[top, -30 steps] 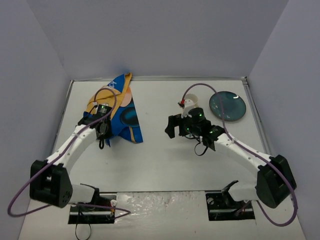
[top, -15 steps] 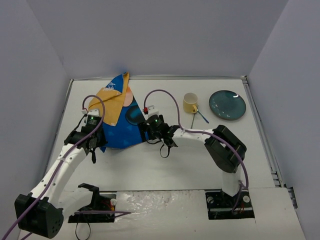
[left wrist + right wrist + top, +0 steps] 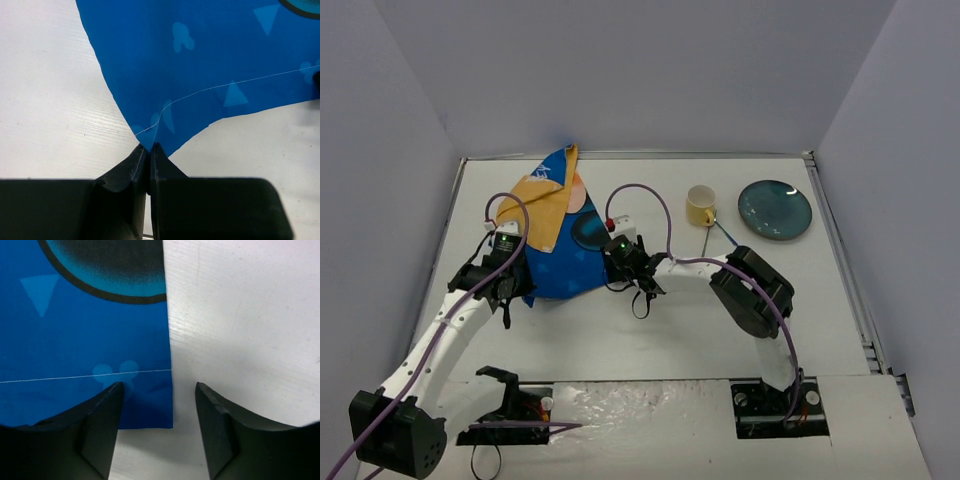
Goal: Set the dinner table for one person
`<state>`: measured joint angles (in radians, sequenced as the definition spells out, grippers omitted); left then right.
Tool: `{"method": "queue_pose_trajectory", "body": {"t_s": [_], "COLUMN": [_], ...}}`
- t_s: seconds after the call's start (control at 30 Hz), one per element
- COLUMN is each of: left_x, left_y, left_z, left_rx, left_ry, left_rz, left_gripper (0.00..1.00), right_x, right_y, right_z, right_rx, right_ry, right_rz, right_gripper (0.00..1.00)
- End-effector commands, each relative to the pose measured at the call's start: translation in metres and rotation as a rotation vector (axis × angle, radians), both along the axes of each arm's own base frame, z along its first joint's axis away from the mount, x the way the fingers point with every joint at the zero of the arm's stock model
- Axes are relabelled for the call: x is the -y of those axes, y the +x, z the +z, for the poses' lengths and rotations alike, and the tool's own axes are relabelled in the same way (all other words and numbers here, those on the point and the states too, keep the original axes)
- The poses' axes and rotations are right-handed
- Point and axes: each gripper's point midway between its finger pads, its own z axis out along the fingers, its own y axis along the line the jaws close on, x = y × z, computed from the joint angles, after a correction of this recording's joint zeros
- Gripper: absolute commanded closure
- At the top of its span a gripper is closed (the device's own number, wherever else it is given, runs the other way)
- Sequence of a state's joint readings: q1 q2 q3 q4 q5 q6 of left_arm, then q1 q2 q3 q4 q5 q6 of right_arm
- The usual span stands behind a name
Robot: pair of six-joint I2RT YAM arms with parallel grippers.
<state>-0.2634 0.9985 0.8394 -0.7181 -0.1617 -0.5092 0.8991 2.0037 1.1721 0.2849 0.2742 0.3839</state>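
Note:
The blue cartoon-printed placemat [image 3: 565, 255] lies on the white dinner table [image 3: 670, 330] at the left, its far part folded over with the orange underside [image 3: 542, 205] up. My left gripper [image 3: 517, 290] is shut on the placemat's near left corner, as the left wrist view [image 3: 148, 146] shows. My right gripper [image 3: 610, 272] is open, low over the placemat's near right corner [image 3: 150, 410]. One finger [image 3: 102, 415] is over the cloth and the other over bare table.
A yellow cup [image 3: 700, 205] stands at the back middle, with a spoon [image 3: 705, 240] and a blue-handled utensil [image 3: 726, 233] just in front of it. A dark teal plate [image 3: 775, 210] lies at the back right. Grey walls enclose the table.
The right arm has swung from beside the cup over to the placemat's near right corner. The left gripper has drawn its corner to the left and nearer, and the placemat now lies wider.

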Motion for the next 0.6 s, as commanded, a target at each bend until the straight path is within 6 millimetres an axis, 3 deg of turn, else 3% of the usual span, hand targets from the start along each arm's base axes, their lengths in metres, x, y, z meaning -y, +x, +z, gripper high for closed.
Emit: {"method": "queue_pose_trajectory", "body": {"t_s": [0.0,0.2,0.37,0.5,0.57], "left_x": [0.003,0.01,0.03,0.047,0.047], "left_y": [0.006,0.005,-0.004,-0.022,-0.031], "left_z": [0.012,0.013,0.006,-0.006,-0.01], "left_rx": [0.039,0.032,0.002,-0.046,-0.071], "left_ry": [-0.02,-0.06,-0.14,-0.194,-0.191], "left_rz": [0.008,0.003,-0.036,-0.063,-0.063], "left_gripper": [1.0,1.0,1.0,1.0,0.93], "right_x": [0.0,0.019,0.049,0.087,0.099], "right_y": [-0.008,-0.018,-0.02,-0.03,-0.038], "right_z": [-0.004,-0.003,0.017,0.025,0.028], "right_rx": [-0.037,-0.062,-0.048,-0.061,-0.072], "right_ry": [-0.008,-0.041,-0.043,-0.092,-0.098], "right_rz": [-0.021,-0.03,-0.061,-0.081,-0.082], "right_gripper": [0.57,0.98,1.0,1.0,1.0]}}
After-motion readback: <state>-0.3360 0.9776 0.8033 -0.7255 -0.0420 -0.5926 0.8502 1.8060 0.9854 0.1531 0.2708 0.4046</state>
